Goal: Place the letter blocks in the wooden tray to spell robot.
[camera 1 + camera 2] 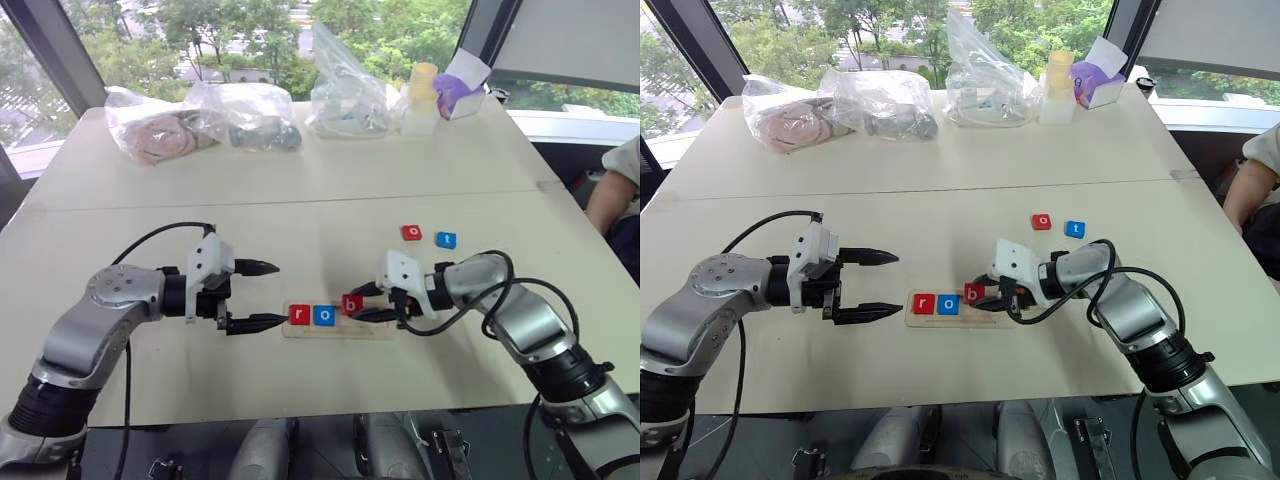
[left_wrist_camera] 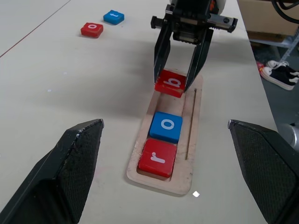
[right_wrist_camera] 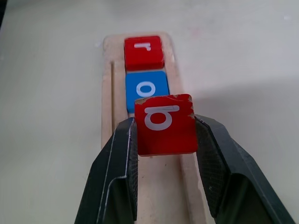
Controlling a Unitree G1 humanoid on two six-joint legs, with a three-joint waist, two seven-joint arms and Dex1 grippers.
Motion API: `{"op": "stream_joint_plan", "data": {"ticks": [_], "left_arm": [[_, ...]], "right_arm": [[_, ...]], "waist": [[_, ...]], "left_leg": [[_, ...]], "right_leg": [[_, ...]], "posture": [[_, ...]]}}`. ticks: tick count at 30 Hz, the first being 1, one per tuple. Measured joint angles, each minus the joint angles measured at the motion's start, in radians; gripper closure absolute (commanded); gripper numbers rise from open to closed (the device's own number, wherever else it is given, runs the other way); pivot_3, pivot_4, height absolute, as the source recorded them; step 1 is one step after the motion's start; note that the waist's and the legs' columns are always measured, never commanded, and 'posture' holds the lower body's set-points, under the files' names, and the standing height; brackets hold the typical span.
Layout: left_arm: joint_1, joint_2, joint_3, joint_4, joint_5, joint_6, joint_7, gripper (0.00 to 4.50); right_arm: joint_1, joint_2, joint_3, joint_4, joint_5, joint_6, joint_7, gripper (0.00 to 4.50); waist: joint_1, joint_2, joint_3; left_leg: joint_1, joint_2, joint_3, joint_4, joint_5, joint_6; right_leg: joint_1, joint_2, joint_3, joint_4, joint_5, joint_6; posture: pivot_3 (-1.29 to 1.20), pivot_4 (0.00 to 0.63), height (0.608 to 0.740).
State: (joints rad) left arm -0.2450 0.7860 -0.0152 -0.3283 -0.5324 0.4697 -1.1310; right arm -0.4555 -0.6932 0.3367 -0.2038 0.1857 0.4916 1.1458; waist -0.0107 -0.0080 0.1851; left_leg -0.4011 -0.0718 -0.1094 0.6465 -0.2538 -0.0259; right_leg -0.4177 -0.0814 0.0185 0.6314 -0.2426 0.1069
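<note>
Right hand is holding the red "b" block over the tray.

The long pale wooden tray [image 1: 338,328] is lying on the cream worktop [image 1: 300,220], with the red "r" tile [image 2: 158,157] and blue "o" tile [image 2: 166,126] sitting side by side at one end. The right hand [image 3: 166,140] is pinching the red "b" tile [image 3: 164,123] just above the tray. The left hand [image 1: 262,295] is waiting wide open beside the tray's "r" end. A red "o" tile [image 1: 412,233] and blue "t" tile [image 1: 446,240] are lying farther back.

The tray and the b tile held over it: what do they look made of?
The wooden tray: pale unfinished-looking wood, matte, with faint grain and a raised rim. The red b tile in the right gripper: probably painted wood; chipped top corners show a lighter core, though that could be plastic.
</note>
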Motion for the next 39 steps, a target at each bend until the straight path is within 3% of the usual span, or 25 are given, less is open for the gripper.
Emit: {"op": "stream_joint_plan", "data": {"ticks": [20,26,27,35,39], "left_arm": [[0.018,-0.001,0.0,-0.029,0.0,0.0,0.029,0.0],[0.024,-0.002,0.0,-0.034,0.0,0.0,0.04,0.0],[0.026,-0.002,0.0,-0.034,0.0,0.0,0.043,0.0],[0.028,-0.003,0.0,-0.035,0.0,0.0,0.052,0.0],[0.029,-0.004,0.0,-0.037,0.0,0.0,0.055,0.0]], "right_arm": [[0.003,0.03,0.042,0.015,-0.024,0.002,-0.013,3.35],[0.002,0.041,0.047,0.042,-0.041,-0.002,-0.019,0.33],[0.001,0.045,0.047,0.052,-0.046,-0.006,-0.021,0.04],[-0.017,0.057,0.041,0.062,-0.042,0.003,-0.026,0.04],[-0.044,0.086,-0.033,0.062,-0.005,0.035,-0.073,0.04]], "waist": [[-0.001,0.0,0.0],[-0.002,0.0,0.0],[-0.002,0.0,0.0],[-0.002,0.0,0.0],[-0.002,0.0,0.0]], "left_leg": [[0.0,0.0,0.0,0.0,0.0,0.0],[0.0,0.0,0.0,0.0,0.0,0.0],[0.0,0.0,0.0,0.0,0.0,0.0],[0.0,0.0,0.0,0.0,0.0,0.0],[0.0,0.0,0.0,0.0,0.0,0.0]], "right_leg": [[0.0,0.001,0.0,0.0,0.0,0.0],[0.0,0.001,0.0,0.0,0.0,0.0],[0.0,0.001,0.0,0.0,0.0,0.0],[-0.001,0.001,0.0,0.001,0.0,0.0],[-0.001,0.001,0.0,0.001,0.0,0.0]], "posture": [[0.0,0.15,0.74],[0.0,0.15,0.74],[0.0,0.15,0.74],[0.0,0.15,0.74],[0.0,0.15,0.74]]}}
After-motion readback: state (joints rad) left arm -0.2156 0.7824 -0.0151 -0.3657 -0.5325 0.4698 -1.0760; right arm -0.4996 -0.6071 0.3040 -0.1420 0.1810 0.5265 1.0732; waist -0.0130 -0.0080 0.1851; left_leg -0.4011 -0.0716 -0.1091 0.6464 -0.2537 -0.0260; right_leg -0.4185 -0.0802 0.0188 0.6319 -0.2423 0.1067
